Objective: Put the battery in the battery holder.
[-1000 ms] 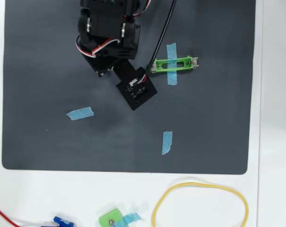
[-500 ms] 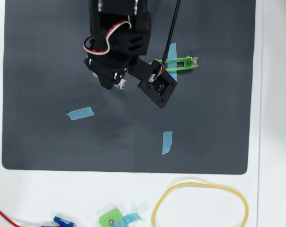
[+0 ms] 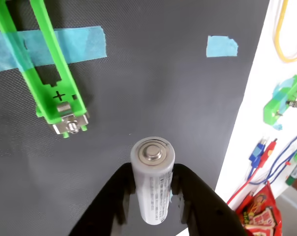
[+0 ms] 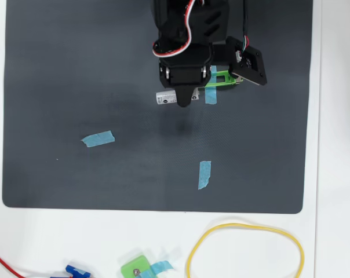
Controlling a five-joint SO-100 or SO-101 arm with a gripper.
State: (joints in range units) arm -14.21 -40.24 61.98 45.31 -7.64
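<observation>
In the wrist view my gripper [image 3: 152,196] is shut on the battery [image 3: 153,177], a white-silver cylinder held between the two black fingers with its metal end cap facing the camera. The battery holder [image 3: 49,73], a long narrow bright green frame with a silver contact and a "+" mark at its near end, lies at upper left on the dark mat, taped down with blue tape. It is apart from the battery. In the overhead view the gripper [image 4: 185,98] holds the battery [image 4: 165,97] above the mat, just left of the holder [image 4: 224,78], which the arm partly covers.
The dark mat [image 4: 105,69] has blue tape strips [image 4: 98,138] [image 4: 204,174]. Off the mat on the white table lie a yellow loop [image 4: 244,252], a squarish green piece with a screw [image 4: 137,269] and red and blue wires [image 3: 266,157]. The mat's edge runs at the right [image 3: 247,98].
</observation>
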